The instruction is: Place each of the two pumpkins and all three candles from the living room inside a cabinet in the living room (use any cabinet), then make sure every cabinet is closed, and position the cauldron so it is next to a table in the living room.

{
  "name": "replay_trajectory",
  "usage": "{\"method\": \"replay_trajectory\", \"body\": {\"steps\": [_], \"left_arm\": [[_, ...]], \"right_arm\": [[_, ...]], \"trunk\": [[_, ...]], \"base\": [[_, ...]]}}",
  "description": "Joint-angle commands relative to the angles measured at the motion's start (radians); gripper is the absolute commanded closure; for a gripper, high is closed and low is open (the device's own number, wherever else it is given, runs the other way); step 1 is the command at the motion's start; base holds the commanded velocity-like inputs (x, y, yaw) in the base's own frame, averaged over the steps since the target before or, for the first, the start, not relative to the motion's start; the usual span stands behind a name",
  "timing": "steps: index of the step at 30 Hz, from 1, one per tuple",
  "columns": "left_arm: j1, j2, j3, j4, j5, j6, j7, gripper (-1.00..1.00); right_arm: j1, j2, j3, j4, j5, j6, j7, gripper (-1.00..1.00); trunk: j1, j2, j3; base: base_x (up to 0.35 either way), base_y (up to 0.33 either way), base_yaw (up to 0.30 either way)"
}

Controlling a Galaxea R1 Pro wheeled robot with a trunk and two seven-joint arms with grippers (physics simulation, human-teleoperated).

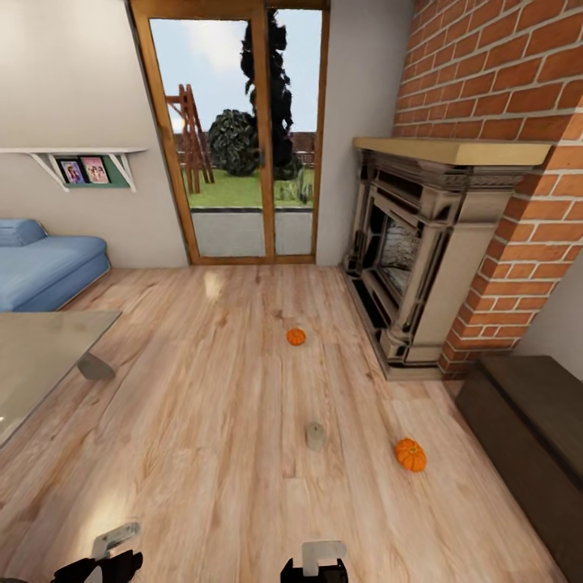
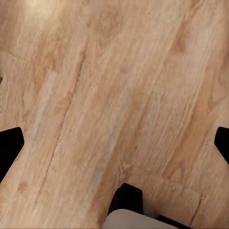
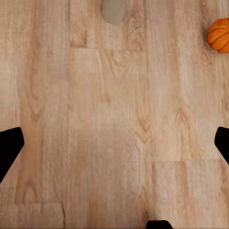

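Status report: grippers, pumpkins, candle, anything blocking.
Left gripper and right gripper open, empty. Two pumpkins and one candle on the floor. Cabinet closed. Nothing in the way.

We're in a home living room: blue sofa [image 1: 44,263], brick fireplace [image 1: 421,259], wood floor [image 1: 210,421]. Glass patio doors [image 1: 239,138] open onto a garden, framed photos [image 1: 84,170] on a wall shelf.

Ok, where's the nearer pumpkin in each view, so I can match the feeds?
Head view: nearer pumpkin on the wood floor, lower right, in front of the dark cabinet.
Right wrist view: at the upper right edge, partly cut off.
Left wrist view: not in it.
Shared landmark: the grey candle beside it.
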Motion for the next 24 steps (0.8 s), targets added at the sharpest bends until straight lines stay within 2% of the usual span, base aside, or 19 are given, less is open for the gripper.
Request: {"method": "replay_trajectory", "body": {"steps": [1, 8, 15, 24], "left_arm": [[0.0, 0.0, 0.0, 0.0, 0.0, 0.0, 0.0, -1.0], [0.0, -0.001, 0.0, 0.0, 0.0, -0.006, -0.001, -1.0], [0.0, -0.001, 0.0, 0.0, 0.0, -0.018, -0.001, -1.0], [0.0, -0.001, -0.001, 0.0, 0.0, -0.018, -0.001, -1.0]], "right_arm": [[0.0, 0.0, 0.0, 0.0, 0.0, 0.0, 0.0, -1.0], [-0.001, 0.0, 0.0, 0.0, 0.0, 0.0, 0.0, -1.0], [0.0, 0.0, 0.0, 0.0, 0.0, -0.002, 0.0, -1.0], [0.0, 0.0, 0.0, 0.0, 0.0, -0.041, 0.0, -1.0]], "trunk": [[0.0, 0.0, 0.002], [0.0, 0.0, 0.013], [0.0, 0.0, 0.025], [0.0, 0.0, 0.04]], "base": [[0.324, 0.162, 0.0], [0.324, 0.118, 0.0], [0.324, 0.014, 0.0], [0.324, 0.001, 0.0]]}}
